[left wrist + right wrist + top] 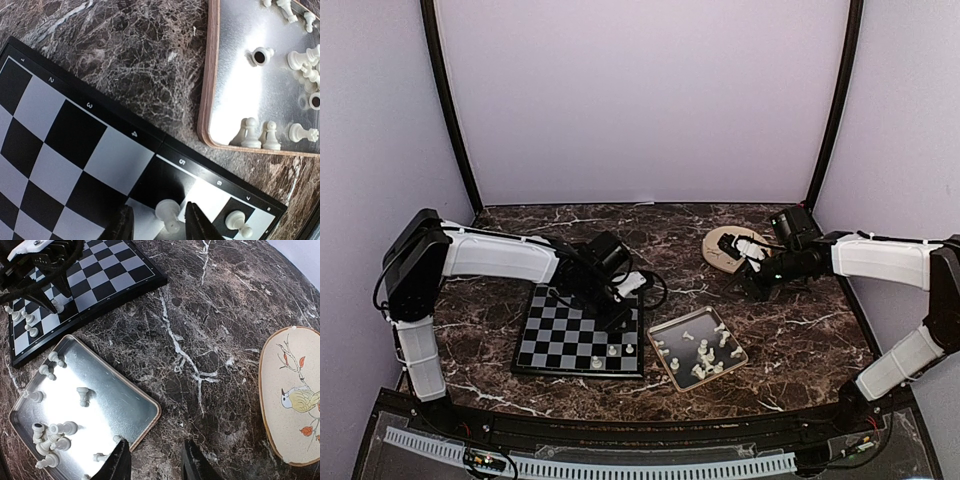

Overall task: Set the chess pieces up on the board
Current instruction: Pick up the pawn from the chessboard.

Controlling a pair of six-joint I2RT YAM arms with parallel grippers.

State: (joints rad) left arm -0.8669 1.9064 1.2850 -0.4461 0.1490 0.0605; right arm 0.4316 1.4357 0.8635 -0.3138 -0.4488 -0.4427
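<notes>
- Over the flat black-and-grey checkered board (555,335), at its edge facing the square metal tray (115,400), we find the left gripper (160,215) with its jaws part-open astride one cream chess piece (167,209).
- Along that same board edge, we count three more cream pieces (612,352) standing on squares.
- Beside the board, that tray holds the remaining pieces (52,437), some toppled.
- Beyond the tray from the board, the right gripper (156,462) hangs over the dark marble table (200,340), jaws apart and empty, near a round beige plate (290,405).
</notes>
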